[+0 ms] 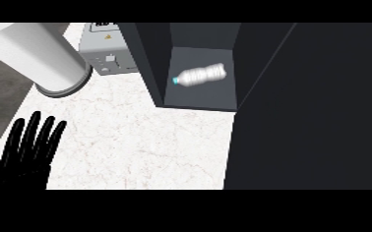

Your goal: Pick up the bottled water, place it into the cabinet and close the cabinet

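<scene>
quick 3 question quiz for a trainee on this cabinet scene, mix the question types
1. True or false: the bottled water stands upright on the counter.
2. Which hand shows at the view's lower left? A) left hand B) right hand
3. Fill in: the cabinet door is ____.

Key
1. False: it lies on its side inside the cabinet, cap toward the view's left.
2. A: open, fingers up, resting. The right hand shows nowhere.
3. Open, so closing is not yet done.
</scene>
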